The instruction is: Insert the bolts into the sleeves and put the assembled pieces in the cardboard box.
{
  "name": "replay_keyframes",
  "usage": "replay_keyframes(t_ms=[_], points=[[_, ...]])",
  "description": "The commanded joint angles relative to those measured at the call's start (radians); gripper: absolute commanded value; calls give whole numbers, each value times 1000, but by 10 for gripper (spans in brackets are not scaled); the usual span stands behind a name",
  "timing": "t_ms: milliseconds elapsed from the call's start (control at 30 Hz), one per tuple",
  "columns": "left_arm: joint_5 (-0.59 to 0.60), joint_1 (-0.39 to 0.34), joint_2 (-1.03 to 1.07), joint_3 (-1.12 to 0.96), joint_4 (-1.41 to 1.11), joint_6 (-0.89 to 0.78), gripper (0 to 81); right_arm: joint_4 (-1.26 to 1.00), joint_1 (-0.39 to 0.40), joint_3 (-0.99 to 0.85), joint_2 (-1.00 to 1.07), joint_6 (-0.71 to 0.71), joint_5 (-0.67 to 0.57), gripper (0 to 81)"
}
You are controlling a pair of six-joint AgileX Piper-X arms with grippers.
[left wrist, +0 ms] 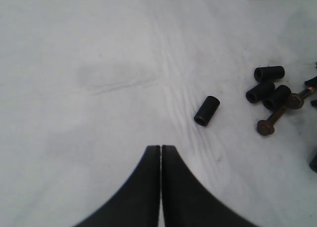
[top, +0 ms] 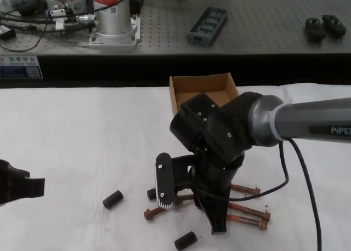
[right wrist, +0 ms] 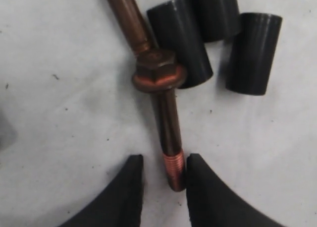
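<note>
Right gripper: we see its two black fingers narrowly parted, straddling the threaded tip of a copper-coloured flanged hex bolt that lies on the white cloth. A sliver of cloth shows between one finger and the thread.
High view: the right arm's body hides that tip from us, but more rusty bolts lie just to its right, near the front.
Black cylindrical sleeves: three lie just beside the bolt's head.
Left gripper: fingers pressed together, holding nothing, at the left; a lone black sleeve lies near it.
Open brown cardboard box: centre, beyond the bolts.
Writing: white lettering on the right arm and a blue printed label at far left, both left unread.
</note>
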Motion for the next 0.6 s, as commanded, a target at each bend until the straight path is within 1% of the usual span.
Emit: replay_keyframes(t_ms=[0, 167, 367, 567], points=[[2, 0, -10, -4, -6, 13, 6, 45, 36, 18, 32, 4, -3, 238], [2, 0, -10, -4, -6, 13, 6, 42, 59, 18, 32, 15, -3, 238], [32, 0, -10, -4, -6, 13, 6, 42, 59, 18, 32, 15, 30, 238], [32, 0, -10, -4, -6, 11, 6, 28, 59, 16, 12, 15, 18, 238]])
